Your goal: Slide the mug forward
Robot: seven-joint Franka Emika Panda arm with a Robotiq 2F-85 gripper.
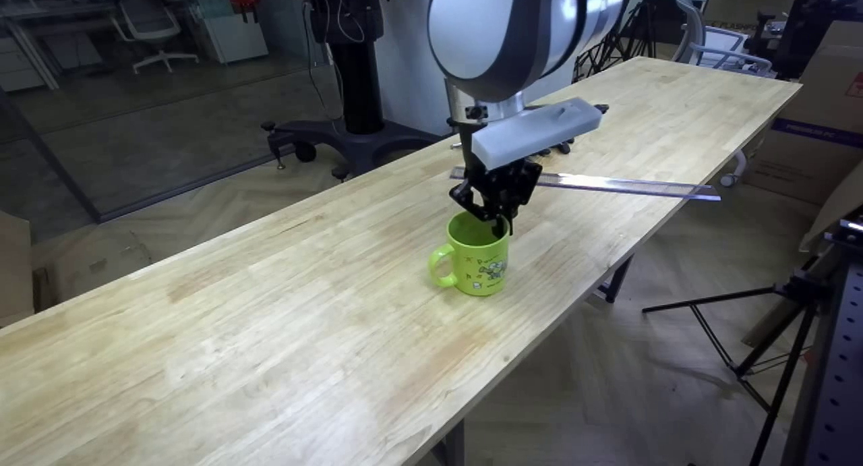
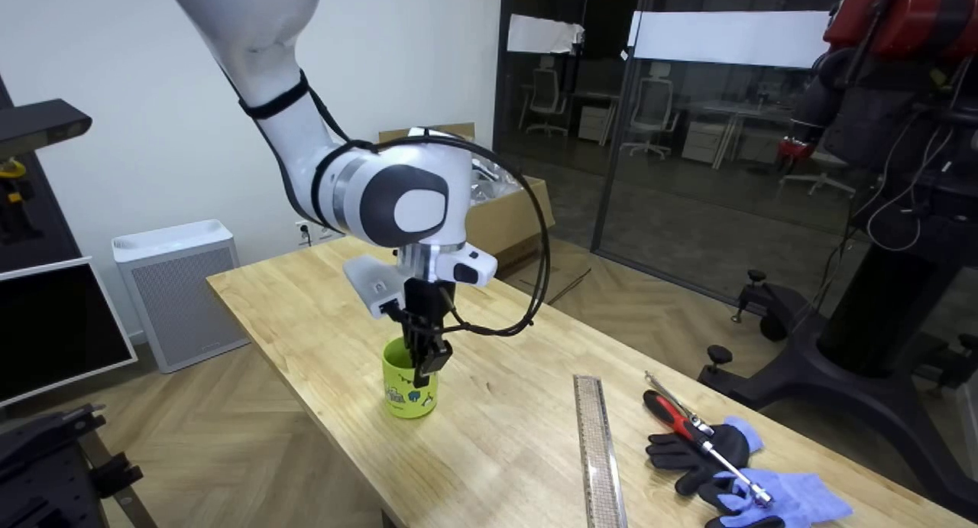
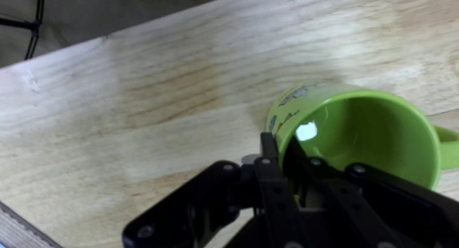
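The lime-green mug [image 1: 477,269] stands upright on the wooden table [image 1: 256,331], near its long edge. It has a small printed picture on its side and a loop handle, seen in an exterior view and in the wrist view. The mug also shows in the other views [image 2: 411,404] [image 3: 373,133]. My black gripper [image 1: 502,228] points down at the rim, on the side away from the handle. In the wrist view the gripper [image 3: 281,147] has one finger outside the wall and one inside, closed on the rim. The inner fingertip is partly hidden inside the mug.
A clear ruler [image 2: 598,451] lies on the table and reaches over the edge in an exterior view [image 1: 627,186]. Gloves [image 2: 795,497] and a red-handled tool [image 2: 672,415] lie at the table's far part. A tripod [image 1: 741,371] stands beside the table.
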